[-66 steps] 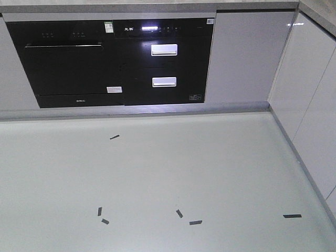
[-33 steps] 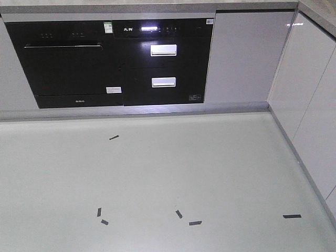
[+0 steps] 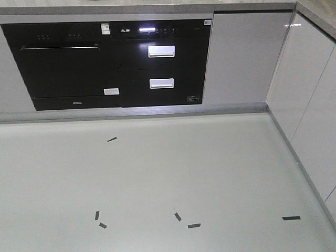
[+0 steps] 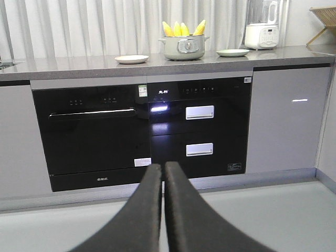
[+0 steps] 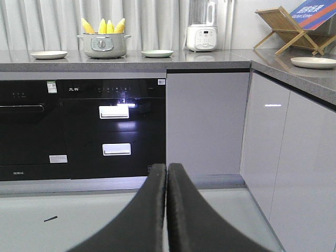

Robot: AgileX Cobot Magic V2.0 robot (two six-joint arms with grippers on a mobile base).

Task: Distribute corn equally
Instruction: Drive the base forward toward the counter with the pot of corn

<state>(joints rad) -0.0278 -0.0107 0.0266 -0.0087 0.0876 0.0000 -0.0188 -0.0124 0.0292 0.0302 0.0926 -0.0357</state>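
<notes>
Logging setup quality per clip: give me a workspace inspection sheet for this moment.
Surface: grey countertop, holding the items below.
Job's things: corn, four cobs upright in a grey pot; empty white plate to its left, empty green plate to its right.
Clutter: blender, wooden rack, another plate on the side counter.
Grippers: left gripper shut, empty; right gripper shut, empty; both low, in front of the cabinets.
Cables: nothing seen.
Surroundings: black built-in appliances, pale floor with black tape marks, curtains.

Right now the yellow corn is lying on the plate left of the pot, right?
No. The corn stands upright in the pot, as the left wrist view shows. The plate left of the pot looks bare.
</notes>
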